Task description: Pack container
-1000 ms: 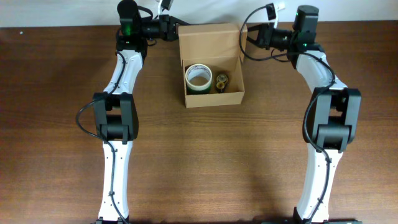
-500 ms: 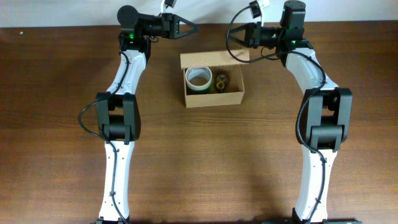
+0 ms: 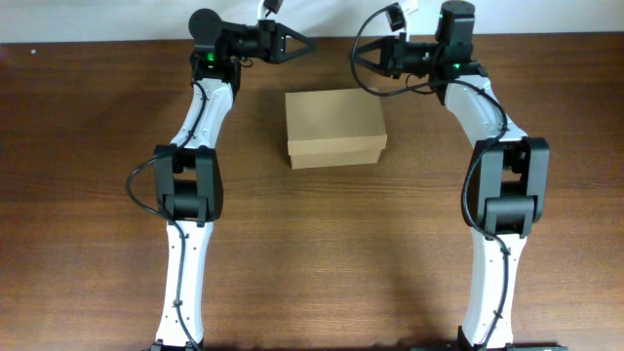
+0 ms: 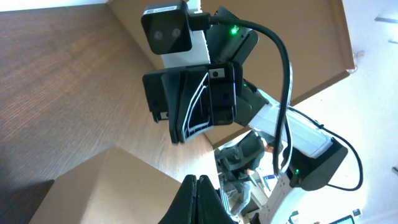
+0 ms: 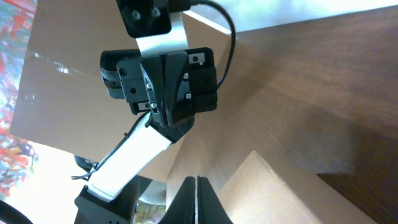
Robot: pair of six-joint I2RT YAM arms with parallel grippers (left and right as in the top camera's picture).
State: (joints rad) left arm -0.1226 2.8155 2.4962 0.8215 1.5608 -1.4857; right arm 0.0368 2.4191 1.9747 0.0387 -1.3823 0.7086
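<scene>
We log the container (image 3: 335, 127) lid-closed at far centre of the bench (image 3: 97, 195), with the left gripper (image 4: 198, 182) and right gripper (image 5: 196, 182) pinched shut, empty, just beyond its far corners; packing looks essentially done.

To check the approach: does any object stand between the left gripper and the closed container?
Nothing visible does. Only the table surface lies between the left gripper and the container; the right gripper is off to the side.
</scene>
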